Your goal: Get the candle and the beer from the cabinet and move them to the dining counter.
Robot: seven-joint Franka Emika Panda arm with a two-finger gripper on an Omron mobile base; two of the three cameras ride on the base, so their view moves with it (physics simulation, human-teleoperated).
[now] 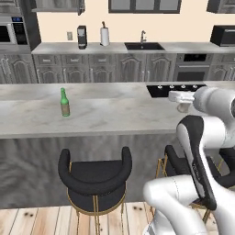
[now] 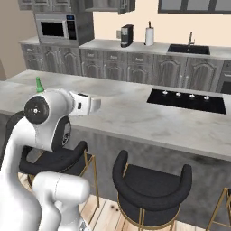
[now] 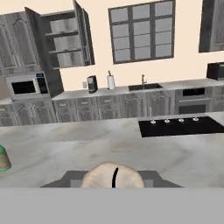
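The beer point(image 1: 64, 103), a green bottle with a tan label, stands upright on the dining counter point(image 1: 114, 117) at its left part. Its green top peeks out behind my arm point(image 2: 39, 84), and its body shows at the hand view's left edge point(image 3: 3, 158). My gripper point(image 1: 183, 104) hovers over the right part of the counter, shut on the candle point(image 1: 184, 109). From the hand camera, the candle point(image 3: 100, 178) is a tan round with a dark wick between the fingers. On the far wall the cabinet point(image 3: 65, 41) stands with its door open.
A black cooktop point(image 1: 176, 89) is set into the dining counter just behind the gripper. Black stools point(image 1: 94, 176) stand along the counter's near side. On the wall counter are a coffee machine point(image 1: 81, 36), a paper-towel roll point(image 1: 105, 36) and a sink point(image 1: 143, 46).
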